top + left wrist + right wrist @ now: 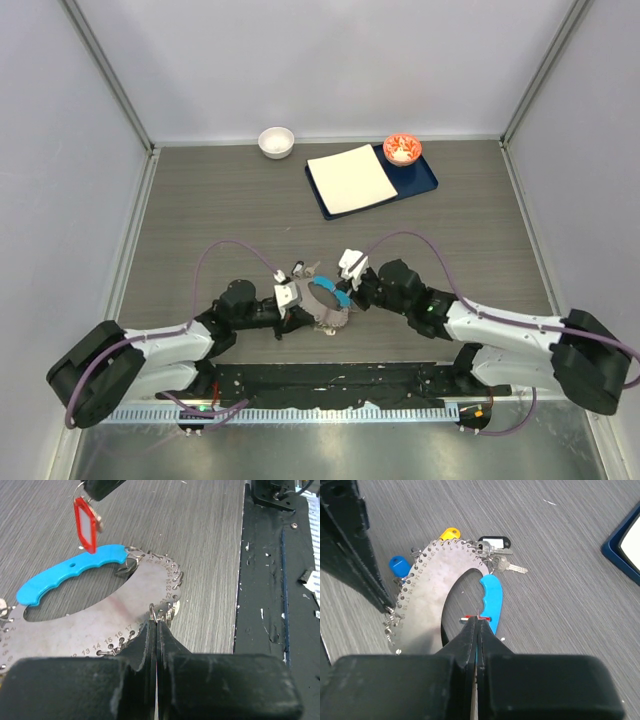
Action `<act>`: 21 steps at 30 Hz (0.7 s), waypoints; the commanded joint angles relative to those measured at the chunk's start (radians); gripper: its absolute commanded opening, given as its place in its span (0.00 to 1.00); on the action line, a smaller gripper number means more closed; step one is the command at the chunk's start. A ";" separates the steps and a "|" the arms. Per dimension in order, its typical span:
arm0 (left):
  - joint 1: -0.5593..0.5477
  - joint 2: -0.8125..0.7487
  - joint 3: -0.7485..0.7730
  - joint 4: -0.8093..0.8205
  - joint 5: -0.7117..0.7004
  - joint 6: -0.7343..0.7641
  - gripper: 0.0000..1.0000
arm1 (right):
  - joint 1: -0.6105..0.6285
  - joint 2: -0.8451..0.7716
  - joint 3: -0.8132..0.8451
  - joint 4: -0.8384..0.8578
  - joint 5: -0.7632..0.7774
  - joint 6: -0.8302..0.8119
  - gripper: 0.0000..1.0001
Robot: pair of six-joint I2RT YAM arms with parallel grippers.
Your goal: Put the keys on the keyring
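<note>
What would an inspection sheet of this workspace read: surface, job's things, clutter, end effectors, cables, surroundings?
Surface: grey wood-grain table; black mat along the near edge.
Job's things: keyring, a flat numbered metal crescent with a blue handle, lies on the table; yellow tag, blue tag, black tag and bare key sit at its rim; red tag hangs above the handle.
Clutter: white bowl, white square plate on blue tray, orange bowl at the tray's far corner.
End effectors: left end effector shut on a small ring at the keyring's rim; right end effector shut on the red tag.
Cables: purple cable loops above each arm.
Surroundings: pale enclosure walls.
</note>
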 commanded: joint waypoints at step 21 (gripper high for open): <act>-0.009 0.136 0.218 -0.057 0.264 0.256 0.00 | 0.150 -0.151 0.168 -0.512 -0.032 -0.096 0.01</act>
